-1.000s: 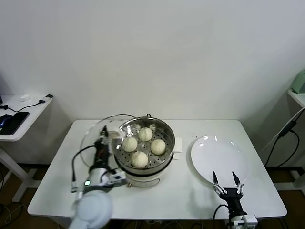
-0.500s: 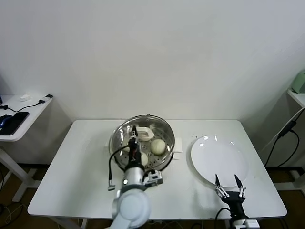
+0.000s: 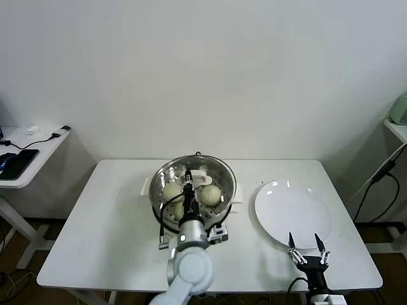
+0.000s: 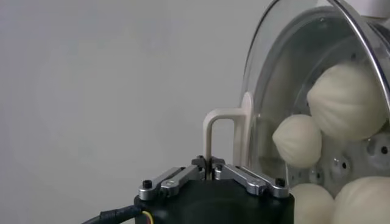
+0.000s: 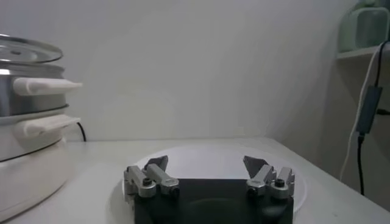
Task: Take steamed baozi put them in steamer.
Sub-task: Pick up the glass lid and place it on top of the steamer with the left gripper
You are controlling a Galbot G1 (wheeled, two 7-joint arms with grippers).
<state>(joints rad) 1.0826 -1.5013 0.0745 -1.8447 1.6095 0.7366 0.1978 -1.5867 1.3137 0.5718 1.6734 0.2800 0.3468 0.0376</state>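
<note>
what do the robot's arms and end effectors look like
The left arm is glossy pale grey, with a black cable looped beside a small green light. The left end effector has silver fingers on a black body; the right end effector matches, with dark pointed tips.

- A plain test room or lab is showing here: bare white wall (image 3: 210,70) standing behind a white surface (image 3: 114,216)
- A side desk (image 3: 28,155) is carrying cables and devices
- A shelf (image 3: 395,127) is trailing black cords

Cream baozi (image 3: 211,194) inside lidded steel steamer (image 3: 224,202), mid-table.
</note>
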